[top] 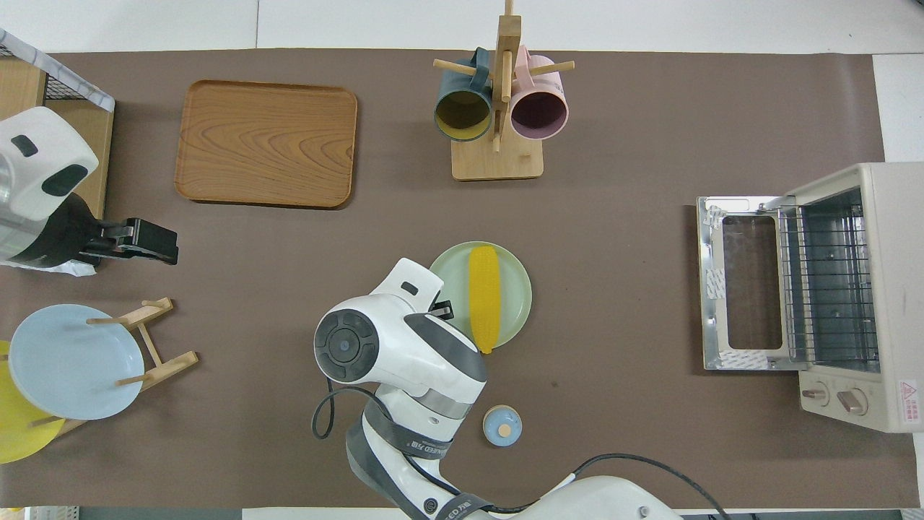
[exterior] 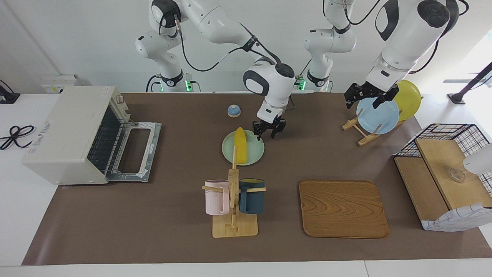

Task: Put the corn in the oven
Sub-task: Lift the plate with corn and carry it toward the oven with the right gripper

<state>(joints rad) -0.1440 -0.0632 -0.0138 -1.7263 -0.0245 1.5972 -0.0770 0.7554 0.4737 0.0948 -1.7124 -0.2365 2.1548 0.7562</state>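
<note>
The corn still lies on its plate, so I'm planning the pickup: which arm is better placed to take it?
Right. Its hand hangs at the green plate's rim beside the corn; the left hand is beside the plate rack.

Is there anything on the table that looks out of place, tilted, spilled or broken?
Nothing stands out. The corn lies whole on the green plate, the oven door is folded down with its rack bare, and both mugs hang on the wooden stand.

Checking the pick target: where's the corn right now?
The corn lies on the pale green plate mid-table, nearer the robots than the mug rack; the right gripper hovers at the plate's edge.
</note>
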